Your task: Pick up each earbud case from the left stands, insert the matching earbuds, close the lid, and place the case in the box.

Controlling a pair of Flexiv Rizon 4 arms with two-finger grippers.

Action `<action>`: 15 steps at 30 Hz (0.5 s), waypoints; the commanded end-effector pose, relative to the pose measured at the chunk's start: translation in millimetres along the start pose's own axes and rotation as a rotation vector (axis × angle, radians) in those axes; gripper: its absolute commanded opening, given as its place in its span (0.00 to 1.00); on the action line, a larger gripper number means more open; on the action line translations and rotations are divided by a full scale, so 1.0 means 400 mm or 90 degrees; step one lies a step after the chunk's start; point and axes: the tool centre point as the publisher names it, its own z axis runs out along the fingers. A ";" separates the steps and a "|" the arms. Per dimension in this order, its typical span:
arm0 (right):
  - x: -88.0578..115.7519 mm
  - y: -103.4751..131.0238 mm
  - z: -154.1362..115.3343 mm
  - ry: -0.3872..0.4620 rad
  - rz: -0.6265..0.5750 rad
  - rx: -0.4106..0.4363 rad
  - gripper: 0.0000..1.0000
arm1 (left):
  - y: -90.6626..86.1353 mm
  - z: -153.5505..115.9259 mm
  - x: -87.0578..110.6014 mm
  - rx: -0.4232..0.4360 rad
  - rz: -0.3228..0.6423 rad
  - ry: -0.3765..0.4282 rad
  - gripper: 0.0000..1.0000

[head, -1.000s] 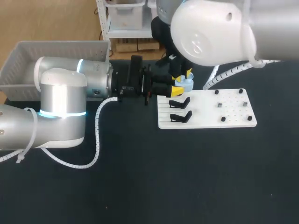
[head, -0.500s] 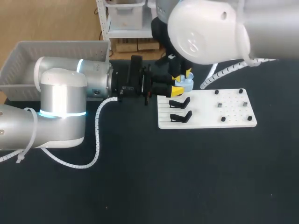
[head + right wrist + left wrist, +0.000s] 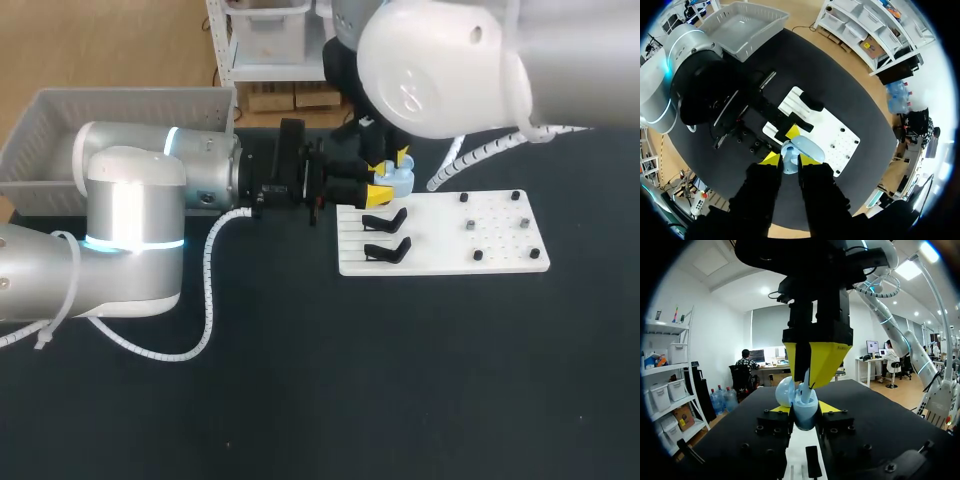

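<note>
Right arm (image 3: 440,60) shifted; left gripper (image 3: 805,410) grips case (image 3: 802,148).

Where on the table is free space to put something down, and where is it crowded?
Free: the wide bare table on the robot's side of the white board, right of the left arm's cable. Crowded: the board's far-left corner, where left end effector and right end effector meet at the earbud case.

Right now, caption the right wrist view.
Left end effector holds the open blue earbud case beneath the right end effector.
</note>
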 end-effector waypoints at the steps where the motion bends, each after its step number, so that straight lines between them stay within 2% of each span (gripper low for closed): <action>1: -0.004 0.002 0.002 0.000 0.000 0.000 0.00 | 0.000 0.001 0.000 -0.001 0.000 0.001 0.00; 15: -0.009 0.001 0.013 0.007 -0.001 0.004 0.00 | 0.000 0.001 0.000 -0.001 0.000 0.001 0.00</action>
